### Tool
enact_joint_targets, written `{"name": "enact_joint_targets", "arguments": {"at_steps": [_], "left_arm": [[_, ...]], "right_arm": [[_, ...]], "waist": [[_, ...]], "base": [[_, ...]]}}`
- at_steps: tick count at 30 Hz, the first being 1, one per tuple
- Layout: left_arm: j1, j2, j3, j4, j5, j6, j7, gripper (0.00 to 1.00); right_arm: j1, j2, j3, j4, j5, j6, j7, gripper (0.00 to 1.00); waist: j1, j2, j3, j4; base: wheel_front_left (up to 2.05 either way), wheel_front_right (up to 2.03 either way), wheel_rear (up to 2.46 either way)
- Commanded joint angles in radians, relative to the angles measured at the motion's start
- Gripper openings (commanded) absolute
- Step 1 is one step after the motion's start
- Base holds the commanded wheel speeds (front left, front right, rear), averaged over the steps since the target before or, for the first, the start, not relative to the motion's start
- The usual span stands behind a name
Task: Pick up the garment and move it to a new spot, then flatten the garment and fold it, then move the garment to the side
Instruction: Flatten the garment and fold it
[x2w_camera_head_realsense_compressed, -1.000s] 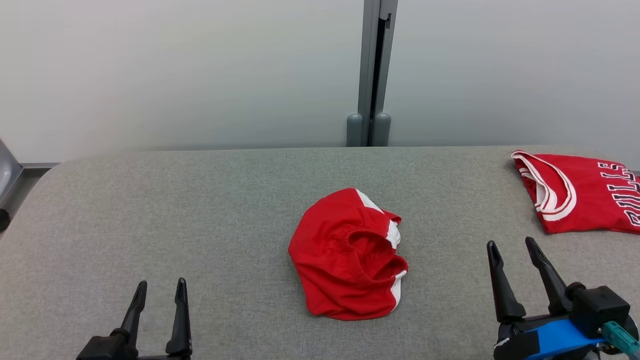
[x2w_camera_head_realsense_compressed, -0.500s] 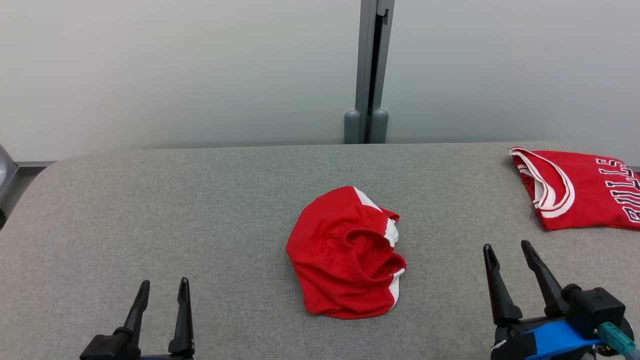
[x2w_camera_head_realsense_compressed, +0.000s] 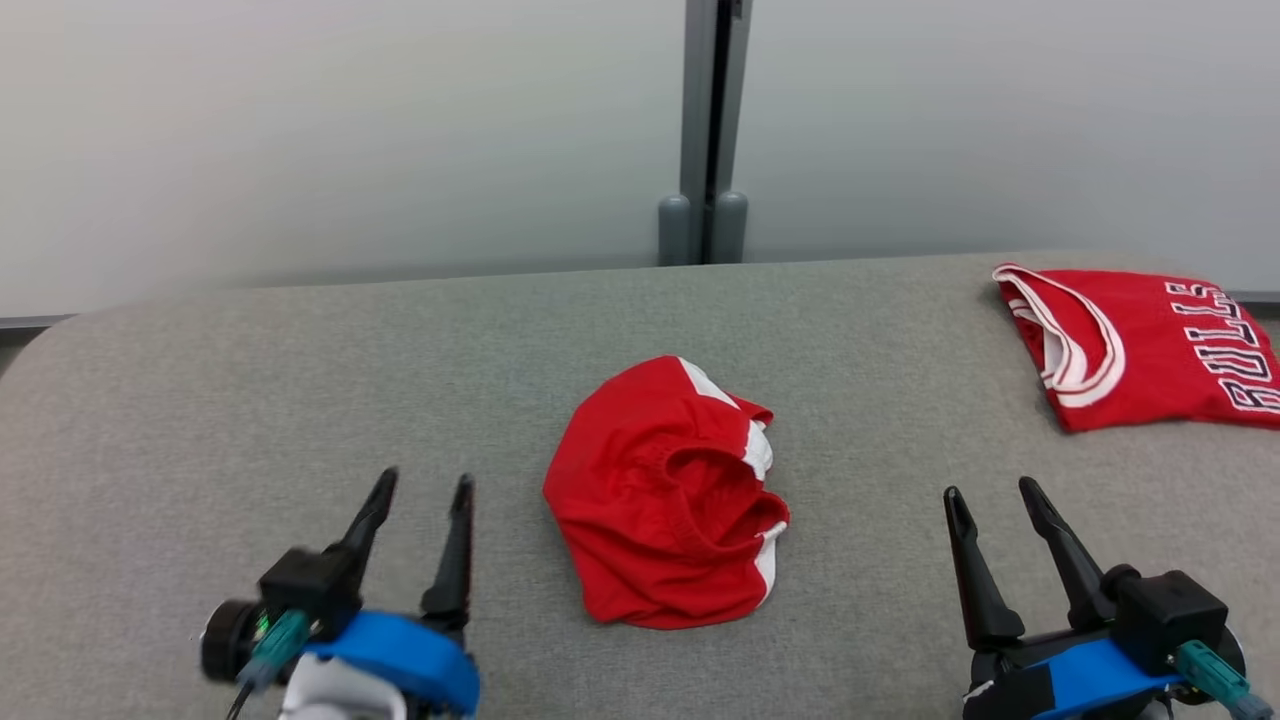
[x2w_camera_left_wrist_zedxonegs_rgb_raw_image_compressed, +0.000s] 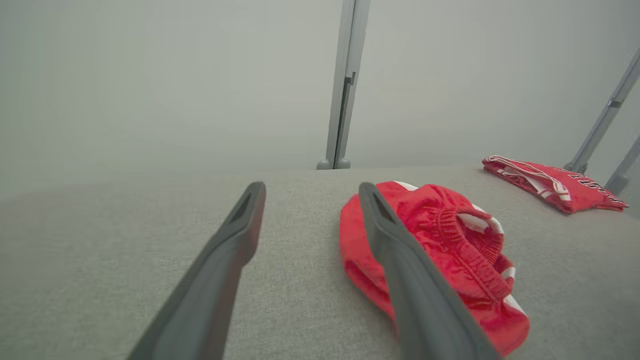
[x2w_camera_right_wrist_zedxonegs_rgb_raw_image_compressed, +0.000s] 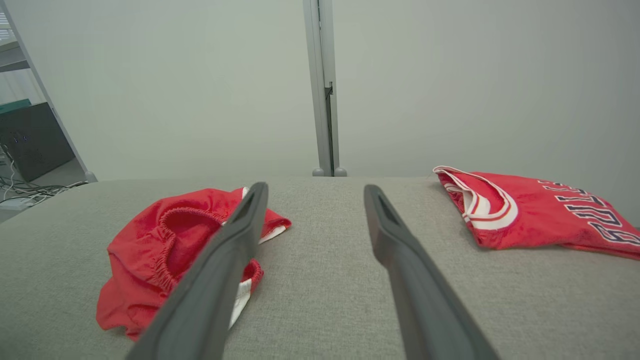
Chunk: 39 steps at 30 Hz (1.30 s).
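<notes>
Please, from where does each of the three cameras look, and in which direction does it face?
Head view: from the head, forward and down at the grey table and crumpled red shorts; left gripper and right gripper show, open.
Left wrist view: low over the table, along its own fingers, shorts at right.
Right wrist view: likewise, fingers, shorts at left, folded jersey at right.
All share the shorts, jersey and wall post.

Red shorts (x2w_camera_head_realsense_compressed: 640, 480) with white side trim lie crumpled in a heap, elastic waistband gaping open, at the middle of the grey fabric-covered counter (x2w_camera_head_realsense_compressed: 200, 400).
</notes>
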Motion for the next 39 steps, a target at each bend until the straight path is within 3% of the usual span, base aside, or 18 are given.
{"name": "enact_joint_targets", "arguments": {"at_steps": [1,7,14,23,29,30,32,35,39], "left_arm": [[-0.036,-0.008,-0.015,0.010,0.005,-0.008,0.013,1.00],[-0.188,-0.063,-0.113,0.111,-0.055,-0.042,0.136,1.00],[-0.313,-0.088,-0.216,0.233,-0.035,-0.044,0.215,1.00],[-0.388,-0.082,-0.243,0.385,0.035,0.061,0.253,1.00],[-0.420,-0.074,-0.243,0.456,0.038,0.092,0.311,1.00],[-0.425,-0.075,-0.237,0.460,0.034,0.101,0.309,0.93],[-0.436,-0.079,-0.226,0.456,0.029,0.114,0.280,0.00],[-0.453,-0.084,-0.220,0.453,0.018,0.115,0.234,0.00],[-0.502,-0.096,-0.229,0.426,-0.007,0.080,0.162,0.00]], "right_arm": [[-0.012,-0.001,0.005,0.003,0.003,0.000,0.002,1.00],[-0.031,-0.001,0.035,0.007,0.005,0.000,0.000,1.00],[-0.057,-0.002,0.064,0.013,0.008,0.000,-0.005,1.00],[-0.069,-0.001,0.068,0.023,0.022,0.000,-0.021,1.00],[-0.071,-0.001,0.063,0.027,0.026,0.000,-0.030,1.00],[-0.071,-0.001,0.063,0.028,0.026,0.000,-0.030,1.00],[-0.073,-0.001,0.065,0.031,0.027,0.000,-0.030,1.00],[-0.078,-0.001,0.070,0.035,0.028,0.000,-0.032,1.00],[-0.087,-0.001,0.070,0.038,0.032,0.000,-0.033,1.00]], "waist": [[0.0000,0.0000,0.006,-0.009],[0.0000,0.0000,0.041,-0.058],[0.0000,0.0000,0.077,-0.123],[0.0000,0.0000,0.106,-0.168],[0.0000,0.0000,0.112,-0.181],[0.0000,0.0000,0.113,-0.182],[0.0000,0.0000,0.113,-0.184],[0.0000,0.0000,0.116,-0.188],[0.0000,0.0000,0.121,-0.191]], "base": [[0.00,0.00,0.00],[0.00,0.00,0.00],[0.00,0.00,0.00],[0.00,0.00,0.00],[0.00,0.00,0.00],[0.00,0.00,0.00],[0.00,0.00,0.00],[0.00,0.00,0.00],[0.00,0.00,0.00]]}}
